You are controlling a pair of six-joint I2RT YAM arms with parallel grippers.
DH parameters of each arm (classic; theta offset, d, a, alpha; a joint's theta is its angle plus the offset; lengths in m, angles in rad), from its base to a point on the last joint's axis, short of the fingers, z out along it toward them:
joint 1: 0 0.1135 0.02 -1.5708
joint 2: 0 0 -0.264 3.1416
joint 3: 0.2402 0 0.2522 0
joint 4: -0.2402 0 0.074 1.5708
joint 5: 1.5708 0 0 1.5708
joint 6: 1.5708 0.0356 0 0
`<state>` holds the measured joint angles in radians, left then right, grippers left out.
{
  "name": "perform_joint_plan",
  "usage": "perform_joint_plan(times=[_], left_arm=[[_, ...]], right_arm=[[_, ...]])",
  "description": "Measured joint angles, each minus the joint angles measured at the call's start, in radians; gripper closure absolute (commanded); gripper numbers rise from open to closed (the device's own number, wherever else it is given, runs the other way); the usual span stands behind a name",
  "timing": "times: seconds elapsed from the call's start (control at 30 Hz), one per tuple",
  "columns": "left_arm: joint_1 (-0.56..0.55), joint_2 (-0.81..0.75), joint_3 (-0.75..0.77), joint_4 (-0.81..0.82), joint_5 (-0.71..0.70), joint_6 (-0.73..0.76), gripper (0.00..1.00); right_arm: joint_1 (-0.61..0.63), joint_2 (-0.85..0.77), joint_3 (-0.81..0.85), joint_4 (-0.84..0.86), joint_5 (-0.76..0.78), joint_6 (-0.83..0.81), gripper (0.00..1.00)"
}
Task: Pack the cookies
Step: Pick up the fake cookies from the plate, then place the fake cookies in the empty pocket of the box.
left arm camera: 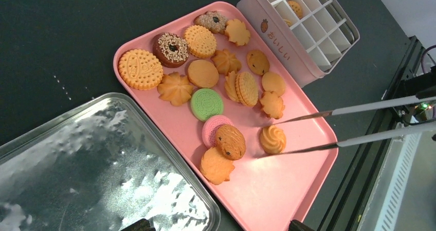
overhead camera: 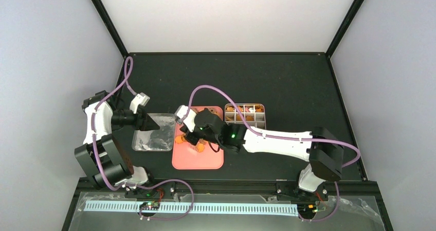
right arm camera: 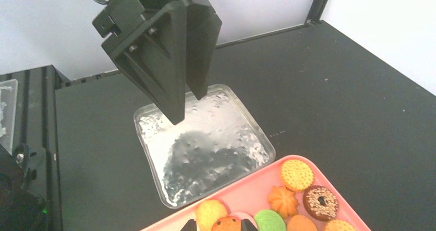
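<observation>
The cookies (left arm camera: 203, 74) lie scattered on the pink tray (left arm camera: 288, 190): golden rounds and flower shapes, a brown sprinkled ring (left arm camera: 170, 49), a green one (left arm camera: 206, 103) and a pink one. My right gripper (left arm camera: 264, 140) reaches in from the right with two thin metal tines. They stand apart on either side of a golden swirl cookie (left arm camera: 272, 138) that rests on the tray. From above, the right gripper (overhead camera: 191, 138) is over the tray's middle part. My left gripper (overhead camera: 151, 122) hangs open and holds nothing above the shiny clear tray (overhead camera: 154, 136).
A white gridded tin (overhead camera: 246, 116) stands against the pink tray's far right corner, with cookies in some cells. The clear tray (left arm camera: 77, 164) lies edge to edge with the pink tray's left side. The left gripper (right arm camera: 189, 108) looms over it in the right wrist view.
</observation>
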<state>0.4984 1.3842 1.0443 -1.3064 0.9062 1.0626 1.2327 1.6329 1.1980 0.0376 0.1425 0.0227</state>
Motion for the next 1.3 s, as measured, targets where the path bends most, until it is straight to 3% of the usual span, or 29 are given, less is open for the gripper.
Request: perform_joint_plan(times=[0.37, 0.57, 0.87, 1.3], left_arm=[[0.000, 0.000, 0.012, -0.008, 0.008, 0.000, 0.31], [0.000, 0.000, 0.016, -0.008, 0.017, 0.001, 0.31], [0.000, 0.011, 0.016, -0.010, 0.028, 0.006, 0.31], [0.000, 0.012, 0.016, -0.015, 0.038, 0.015, 0.31]], right_arm=[[-0.059, -0.133, 0.002, -0.111, 0.042, -0.039, 0.99], [-0.224, -0.323, -0.024, -0.132, 0.086, -0.031, 0.99], [-0.463, -0.521, -0.218, -0.173, 0.145, 0.005, 0.99], [-0.568, -0.557, -0.288, -0.159, 0.222, 0.005, 0.99]])
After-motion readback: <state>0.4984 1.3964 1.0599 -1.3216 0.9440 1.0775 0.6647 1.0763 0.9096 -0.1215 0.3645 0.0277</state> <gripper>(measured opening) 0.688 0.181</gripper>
